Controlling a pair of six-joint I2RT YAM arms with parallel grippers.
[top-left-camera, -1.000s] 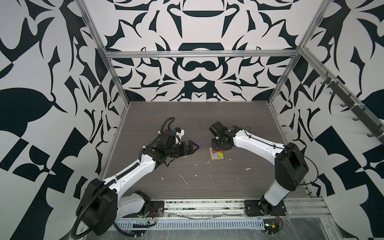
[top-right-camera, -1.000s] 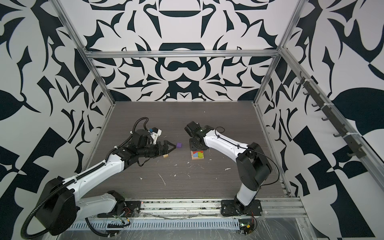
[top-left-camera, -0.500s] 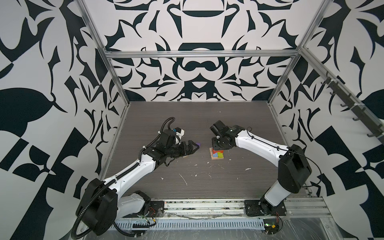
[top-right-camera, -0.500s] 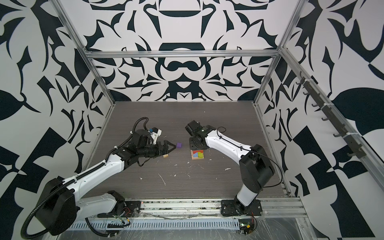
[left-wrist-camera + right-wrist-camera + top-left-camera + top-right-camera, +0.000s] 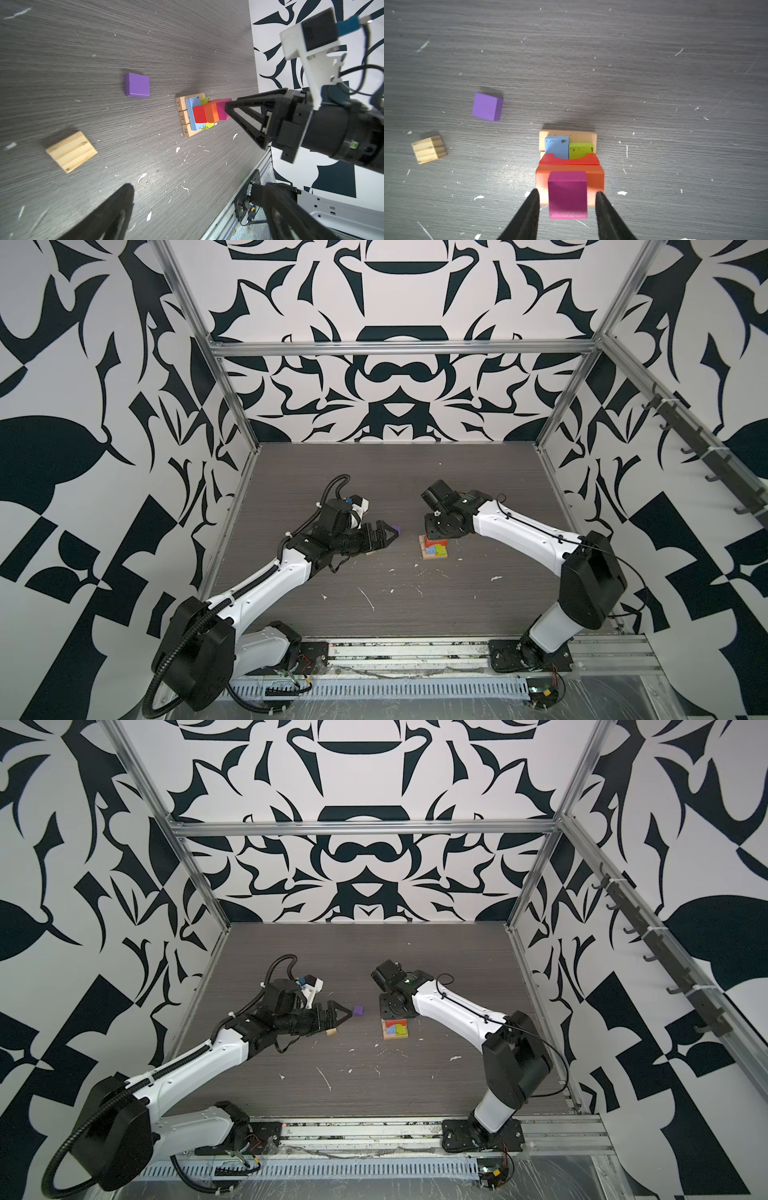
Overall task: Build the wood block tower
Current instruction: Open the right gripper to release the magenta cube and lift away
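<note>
The wood block tower (image 5: 569, 162) is looking tippy; we are flanking its light magenta block's (image 5: 568, 199) flat sides, right tool (image 5: 567, 191) half parted, left tool (image 5: 386, 541) wide.

I see the right gripper (image 5: 434, 533) pointing down onto the wood block tower (image 5: 435, 550) mid-desk (image 5: 457, 614). The left gripper (image 5: 384, 541) is held up, its fingers (image 5: 390, 533) almost at the purple block (image 5: 397, 527).

tower (image 5: 435, 546) top flanked by right gripper (image 5: 567, 192), purple block (image 5: 358, 1010) and tan cube (image 5: 331, 1032) loose left of it, bench (image 5: 374, 948) rear free
</note>
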